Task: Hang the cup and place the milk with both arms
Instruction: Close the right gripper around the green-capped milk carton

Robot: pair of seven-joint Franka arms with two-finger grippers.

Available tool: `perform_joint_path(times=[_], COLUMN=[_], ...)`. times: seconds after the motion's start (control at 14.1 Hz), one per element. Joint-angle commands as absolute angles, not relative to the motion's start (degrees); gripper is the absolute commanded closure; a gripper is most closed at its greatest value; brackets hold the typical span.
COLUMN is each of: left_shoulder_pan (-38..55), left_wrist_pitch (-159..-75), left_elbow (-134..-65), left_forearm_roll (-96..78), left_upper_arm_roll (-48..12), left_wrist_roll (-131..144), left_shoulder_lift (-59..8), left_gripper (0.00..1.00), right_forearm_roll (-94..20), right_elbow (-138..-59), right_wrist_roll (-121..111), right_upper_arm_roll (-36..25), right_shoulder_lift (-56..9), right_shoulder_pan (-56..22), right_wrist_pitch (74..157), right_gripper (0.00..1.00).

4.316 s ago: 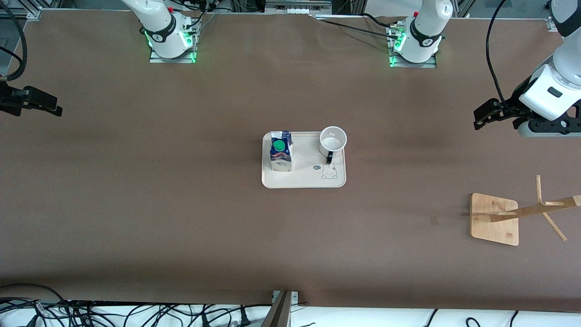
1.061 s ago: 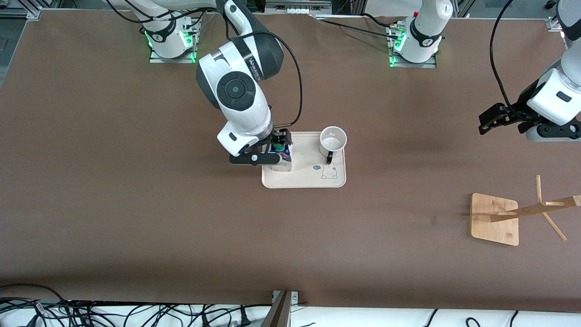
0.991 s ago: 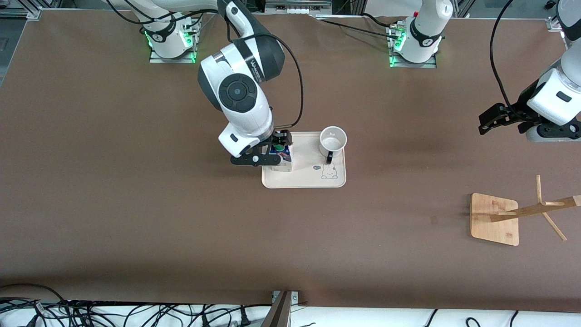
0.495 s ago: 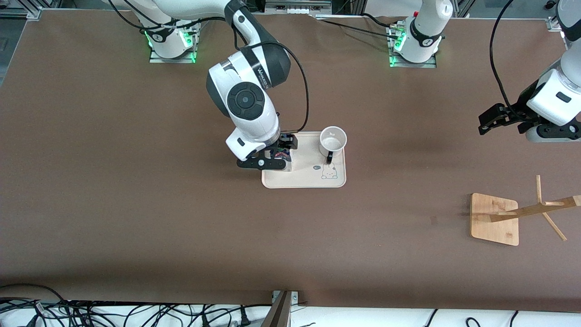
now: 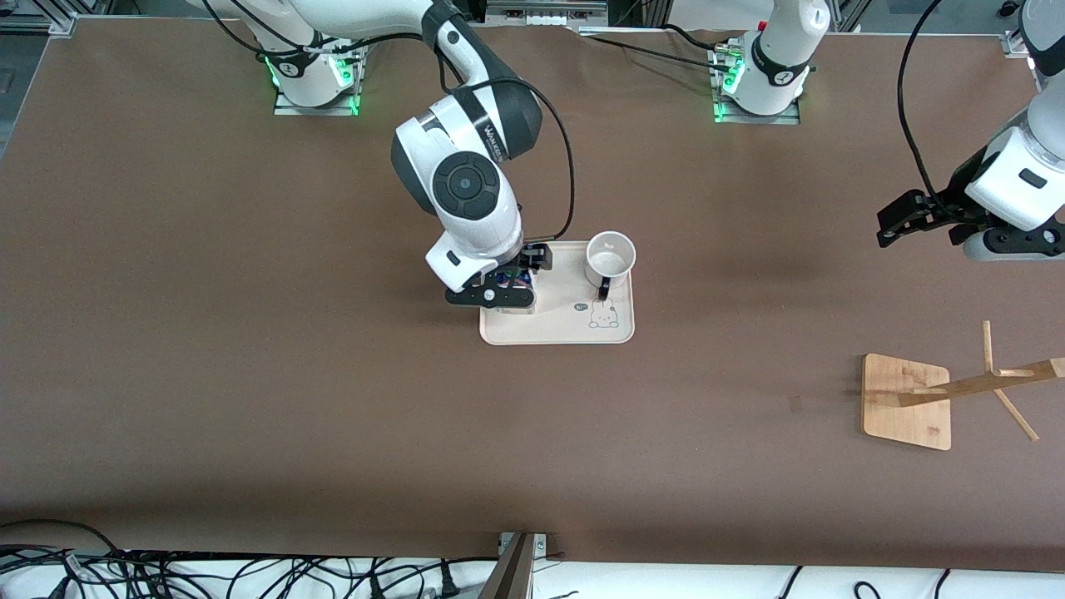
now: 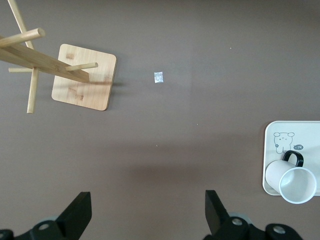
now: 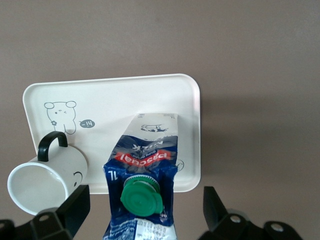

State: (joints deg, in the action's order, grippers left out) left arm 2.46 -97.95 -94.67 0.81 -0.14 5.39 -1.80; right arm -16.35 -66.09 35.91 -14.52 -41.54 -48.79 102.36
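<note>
The milk (image 7: 142, 160), a blue and white carton with a green cap (image 7: 142, 196), stands upright on the cream tray (image 7: 115, 97) at the end toward the right arm. My right gripper (image 7: 145, 207) hangs open straight above it, one finger on each side and both clear of the carton. In the front view the gripper (image 5: 502, 289) hides most of the milk (image 5: 517, 305). The white cup (image 5: 610, 257) stands upright on the same tray (image 5: 553, 329), its black handle pointing toward the front camera. My left gripper (image 5: 887, 228) waits open over bare table, with nothing between its fingers (image 6: 76, 214).
A wooden rack with a square base (image 5: 907, 402) and slanting pegs (image 5: 1011, 374) stands toward the left arm's end of the table, nearer the front camera than the tray. The left wrist view shows the rack (image 6: 84, 76), the cup (image 6: 296, 183) and the tray (image 6: 310, 132).
My right gripper has slid over the milk from the right arm's side and now covers its cap in the front view. The left arm, cup and tray have not moved.
</note>
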Motion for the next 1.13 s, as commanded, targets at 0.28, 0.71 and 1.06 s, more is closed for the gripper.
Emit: perform_joint_path(times=[0.28,0.71,1.06], left_shoulder_pan=[1.93,1.93,1.93], left_wrist_pitch=[-97.03,-96.94,-97.03], left_elbow=[-92.9,-92.9,-92.9], left_forearm_roll=[0.0,0.0,0.0], left_upper_arm_roll=[-0.44,-0.44,-0.44], left_wrist_roll=[4.48,4.48,4.48], left_shoulder_lift=[-2.72,-2.72,-2.72], left_gripper=[0.0,0.0,0.0], right_forearm_roll=[-17.75,-18.28,-18.19], right_elbow=[-64.16,-64.25,-64.34], right_wrist_roll=[36.74,36.65,36.47], right_upper_arm_roll=[-14.68,-14.59,-13.97], right_shoulder_lift=[-43.77,-44.38,-44.82], right_shoulder_pan=[-49.13,-49.22,-49.22], right_wrist_pitch=[102.04,102.39,102.39], right_gripper=[0.0,0.0,0.0])
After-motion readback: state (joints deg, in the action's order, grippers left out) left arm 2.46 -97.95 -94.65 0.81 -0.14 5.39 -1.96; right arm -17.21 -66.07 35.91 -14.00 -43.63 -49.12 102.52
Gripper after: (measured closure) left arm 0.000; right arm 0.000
